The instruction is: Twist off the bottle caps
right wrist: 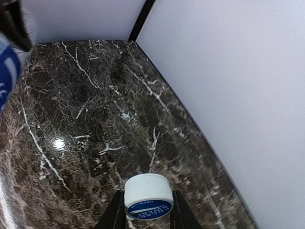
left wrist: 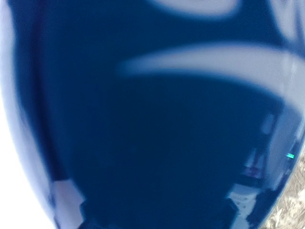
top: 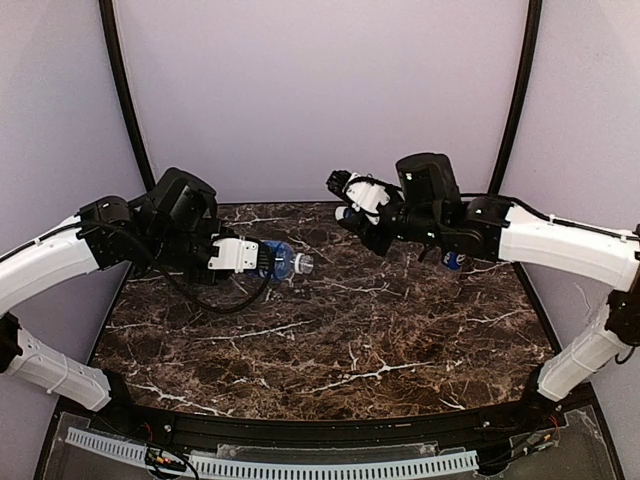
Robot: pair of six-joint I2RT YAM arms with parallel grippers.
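Top external view: the left tool (top: 262, 258) is clenched on a bottle (top: 285, 262) with a blue label; the bottle is held on its side over the left part of the dark marbled table (top: 350, 340), neck pointing to the right; whether it touches the table cannot be told. The right tool (top: 341, 198) hangs above the far middle of the table, well apart from the bottle's neck; what it holds cannot be made out here. A small blue item (top: 452, 260) shows beneath the right arm, partly hidden; its nature cannot be told.

Left wrist view: the blue label (left wrist: 143, 143) fills almost the whole picture, blurred and very close to the lens; a sliver of table (left wrist: 291, 215) shows at the lower right; the tool's own fingers are not seen.

Right wrist view: the right tool (right wrist: 147, 206) is clenched on a cap (right wrist: 147, 191), white at the side with a blue printed face, one dark finger (right wrist: 113, 215) against each side; the cap is held above the table (right wrist: 95, 119), near the pale wall (right wrist: 228, 71); a blurred blue and white shape (right wrist: 6, 71) sits at the upper left edge.
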